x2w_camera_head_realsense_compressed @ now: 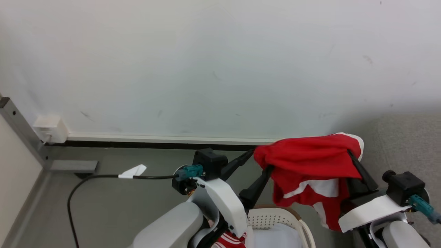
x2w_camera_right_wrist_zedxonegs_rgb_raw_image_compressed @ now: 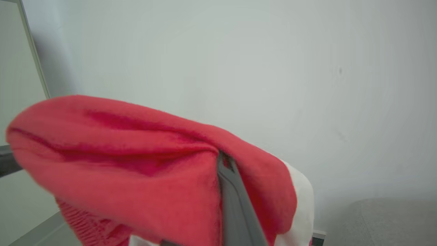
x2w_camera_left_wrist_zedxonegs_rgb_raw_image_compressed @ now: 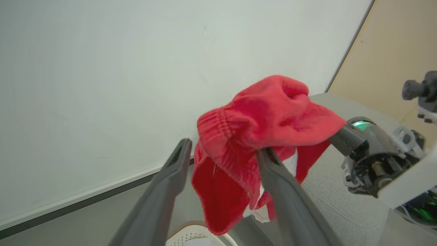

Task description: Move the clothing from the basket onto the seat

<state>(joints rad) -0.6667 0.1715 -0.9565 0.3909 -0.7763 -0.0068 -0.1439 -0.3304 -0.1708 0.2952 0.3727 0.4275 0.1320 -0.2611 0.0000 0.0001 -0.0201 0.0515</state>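
Closest to the lens, the left gripper (x2w_camera_left_wrist_zedxonegs_rgb_raw_image_compressed: 225, 147) is holding its jaws spread wide. The clothing (x2w_camera_head_realsense_compressed: 310, 158) is draping over the tip of one finger, while the other finger is standing just beside the fabric's ribbed edge. The red garment with white panels is hanging in the air between the two arms, above and slightly right of the basket (x2w_camera_head_realsense_compressed: 275, 218). The seat (x2w_camera_head_realsense_compressed: 406, 144) is lying behind it to the right.

The garment's far end is draping over the right gripper (x2w_camera_head_realsense_compressed: 356, 170). One dark finger is showing under the fold in the right wrist view and the other is lying hidden, so I cannot tell whether those jaws are pinching the fabric or merely carrying it.

The basket's perforated white wall and tan rim are peeking up from the bottom of the head view, with a pale bluish-white cloth (x2w_camera_head_realsense_compressed: 279, 239) lying inside. A red scrap with white stripes (x2w_camera_head_realsense_compressed: 231, 240) is showing under the left forearm, in the left part of the basket.

Farther out, a black cable (x2w_camera_head_realsense_compressed: 89, 179) is running over the grey floor to a teal connector (x2w_camera_head_realsense_compressed: 191, 171) on the left wrist. It is carrying a small white tag (x2w_camera_head_realsense_compressed: 132, 171), and whether that tag is bearing any writing I cannot tell. A white box (x2w_camera_head_realsense_compressed: 50, 129) is sitting at the foot of the white wall, beside a grey metal post (x2w_camera_head_realsense_compressed: 17, 124).
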